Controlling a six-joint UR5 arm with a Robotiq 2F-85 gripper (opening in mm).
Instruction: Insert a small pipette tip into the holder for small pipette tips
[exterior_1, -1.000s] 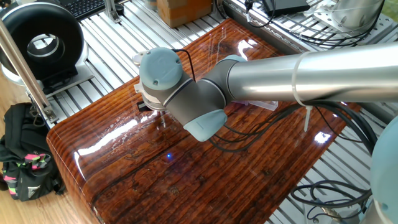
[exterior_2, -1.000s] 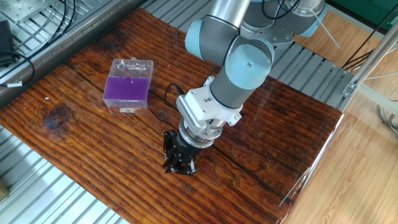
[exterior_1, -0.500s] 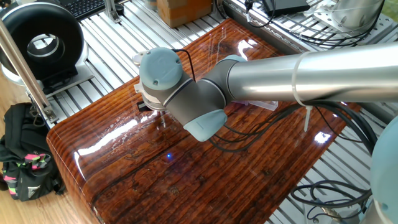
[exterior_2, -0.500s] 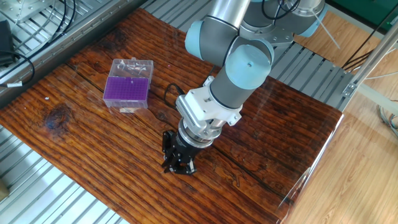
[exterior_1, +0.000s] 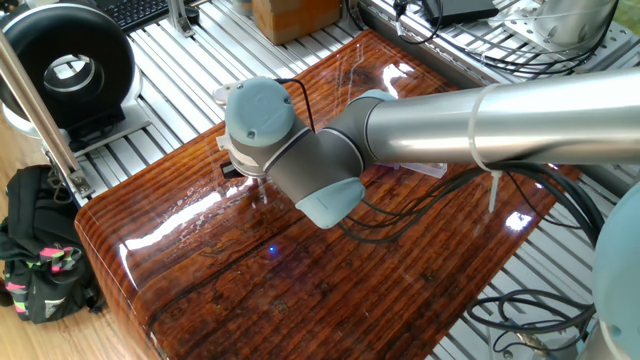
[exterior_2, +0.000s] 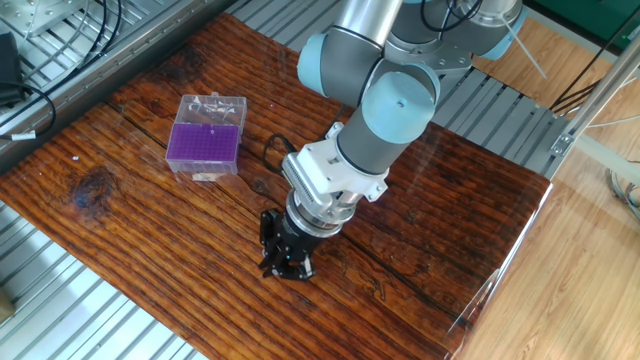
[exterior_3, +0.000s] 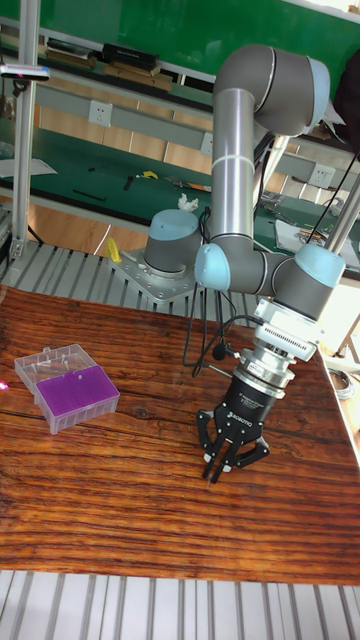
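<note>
The holder for small pipette tips (exterior_2: 205, 140) is a purple block with a grid of tiny holes, joined to a clear box part. It lies on the wooden table (exterior_2: 120, 240), toward the far left. The tall fixed view shows the holder (exterior_3: 70, 390) at the left. My gripper (exterior_2: 285, 268) points down just above the wood near the table's middle, well to the right of the holder and apart from it. Its fingers (exterior_3: 213, 468) are drawn together at the tips. I can make out no small pipette tip between them or on the table (exterior_1: 260, 195). The arm covers most of the gripper in one fixed view.
Ribbed metal rails (exterior_2: 60, 300) surround the wooden table. A black cable (exterior_2: 272, 150) loops on the wood between the holder and my wrist. A black round device (exterior_1: 65, 70) and a dark bag (exterior_1: 40, 250) sit off the table's left side.
</note>
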